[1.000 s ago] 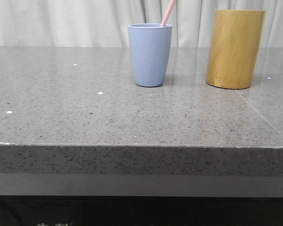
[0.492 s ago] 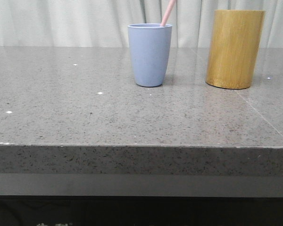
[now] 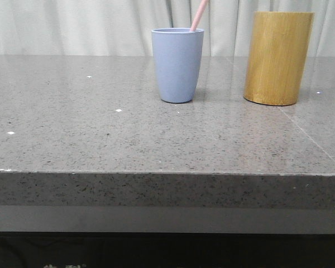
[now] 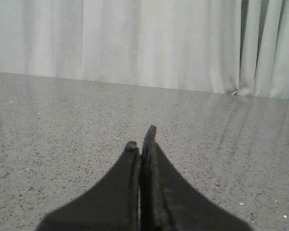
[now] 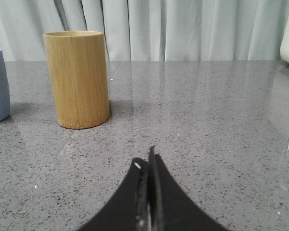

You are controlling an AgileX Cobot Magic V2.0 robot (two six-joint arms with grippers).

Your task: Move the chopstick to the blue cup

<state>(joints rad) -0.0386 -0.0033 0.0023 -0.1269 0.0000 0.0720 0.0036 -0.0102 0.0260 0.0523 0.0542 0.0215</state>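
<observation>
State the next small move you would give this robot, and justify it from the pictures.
Probably none beyond keeping both arms back: the chopstick already stands in the blue cup, and the left hand and right hand are shut and empty.

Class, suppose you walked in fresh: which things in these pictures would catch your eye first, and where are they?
The blue cup stands mid-table at the back with the pink chopstick leaning out of it. To its right stands the taller bamboo holder. In the wrist views, each gripper, left and right, shows dark fingers pressed together above bare table.
</observation>
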